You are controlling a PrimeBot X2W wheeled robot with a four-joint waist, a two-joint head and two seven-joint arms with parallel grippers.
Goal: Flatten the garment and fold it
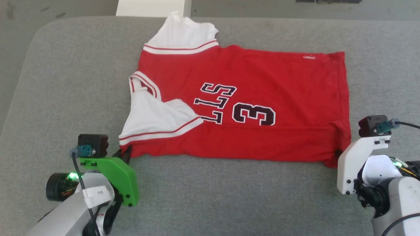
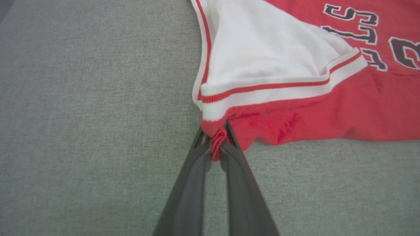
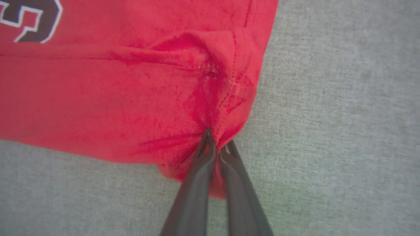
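The garment [image 1: 249, 105], a red jersey T-shirt with white sleeves and black print, lies sideways on the grey padded surface [image 1: 210, 196], collar end to the left, hem to the right. One white sleeve [image 1: 157, 121] is folded over the red front. My left gripper [image 1: 126, 154] is shut on the garment's near left corner; the left wrist view shows red cloth [image 2: 216, 141] pinched between the dark fingers [image 2: 193, 170]. My right gripper [image 1: 338, 154] is shut on the near right hem corner; in the right wrist view the bunched red cloth [image 3: 210, 108] is clamped between its fingers [image 3: 197, 177].
The grey padded surface stretches well beyond the shirt on all sides but the far one, with its rounded corner at the far left [image 1: 46, 29]. A white block [image 1: 151, 7] stands just past the far edge, behind the upper sleeve [image 1: 183, 36].
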